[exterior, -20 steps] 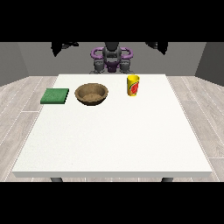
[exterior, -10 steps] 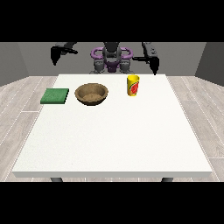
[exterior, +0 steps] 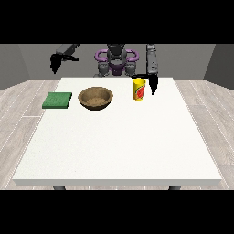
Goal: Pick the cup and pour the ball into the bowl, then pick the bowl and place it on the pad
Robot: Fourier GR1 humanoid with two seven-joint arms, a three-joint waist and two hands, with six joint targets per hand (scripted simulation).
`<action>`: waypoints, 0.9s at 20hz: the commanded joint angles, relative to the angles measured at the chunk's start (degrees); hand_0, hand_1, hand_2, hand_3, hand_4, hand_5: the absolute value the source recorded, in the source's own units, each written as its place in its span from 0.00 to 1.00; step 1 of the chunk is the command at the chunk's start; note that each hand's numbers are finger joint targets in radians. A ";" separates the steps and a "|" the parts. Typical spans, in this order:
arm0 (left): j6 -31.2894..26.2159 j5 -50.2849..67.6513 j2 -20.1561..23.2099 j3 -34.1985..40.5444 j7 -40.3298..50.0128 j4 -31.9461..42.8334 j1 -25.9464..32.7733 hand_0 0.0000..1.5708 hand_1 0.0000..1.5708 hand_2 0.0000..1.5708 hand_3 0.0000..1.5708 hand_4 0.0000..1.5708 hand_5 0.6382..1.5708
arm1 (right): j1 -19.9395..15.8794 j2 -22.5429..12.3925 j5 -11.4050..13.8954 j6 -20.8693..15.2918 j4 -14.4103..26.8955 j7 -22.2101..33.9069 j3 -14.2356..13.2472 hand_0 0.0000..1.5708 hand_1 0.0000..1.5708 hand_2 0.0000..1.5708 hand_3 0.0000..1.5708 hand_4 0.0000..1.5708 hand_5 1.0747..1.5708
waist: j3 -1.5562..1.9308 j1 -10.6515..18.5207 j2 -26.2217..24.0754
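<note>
Fingers (exterior: 152,87) hang just beside the cup (exterior: 139,89); bowl (exterior: 95,98) and pad (exterior: 57,100) sit apart.

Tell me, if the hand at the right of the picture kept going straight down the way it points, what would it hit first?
Probably the white table. The hand at the view's right hangs pointing downward, just beside the yellow cup, on its right. Depth is hard to judge, so it might brush the cup's side on the way.

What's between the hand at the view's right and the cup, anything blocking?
Nothing visible. The hand at the view's right hangs just beside the yellow cup, on its right in the view, with no object between them. The bowl and green pad sit further left on the table.
</note>
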 commanded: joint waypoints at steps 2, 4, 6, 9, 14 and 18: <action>4.27 -2.32 -2.12 0.46 -9.56 9.78 -4.15 0.00 0.00 0.00 0.00 0.00 0.94 | -2.12 0.32 0.22 0.56 2.92 -3.36 -0.54 0.00 0.00 0.00 0.00 0.00 1.00 | 0.00 -0.73 3.00; 2.27 -0.26 0.20 2.78 -10.16 15.51 -6.71 0.00 0.00 0.00 0.00 0.00 0.95 | -0.53 -1.33 -0.63 3.07 2.85 -2.18 -1.01 0.00 0.00 0.00 0.00 0.00 1.00 | 0.00 -1.60 1.60; 3.88 -1.09 0.04 2.84 -12.64 18.48 -7.77 0.00 0.00 0.00 0.00 0.00 0.95 | 0.57 1.18 1.43 1.68 2.59 -3.63 1.00 0.00 0.00 0.00 0.00 0.00 1.00 | 0.00 -1.79 1.48; 1.43 -0.43 1.93 2.69 -10.91 20.65 -9.41 0.00 0.00 0.00 0.00 0.00 0.95 | -0.72 0.89 2.80 1.37 7.97 -6.51 0.06 0.00 0.00 0.00 0.00 0.00 1.00 | 0.01 0.18 0.90; 1.78 1.43 3.51 5.82 -14.71 27.68 -15.01 0.00 0.00 0.00 0.00 0.00 0.99 | -3.85 -1.13 0.35 2.32 4.39 -3.24 -0.97 0.00 0.00 0.00 0.00 0.00 1.00 | -0.02 -2.66 3.69; 16.28 -8.27 -0.31 0.37 -23.04 25.33 -6.94 0.82 0.82 1.00 1.00 0.89 0.68 | -4.87 -2.37 -1.07 2.96 5.63 -4.01 -2.90 0.00 0.00 0.00 0.00 0.00 1.00 | 0.00 -3.68 5.28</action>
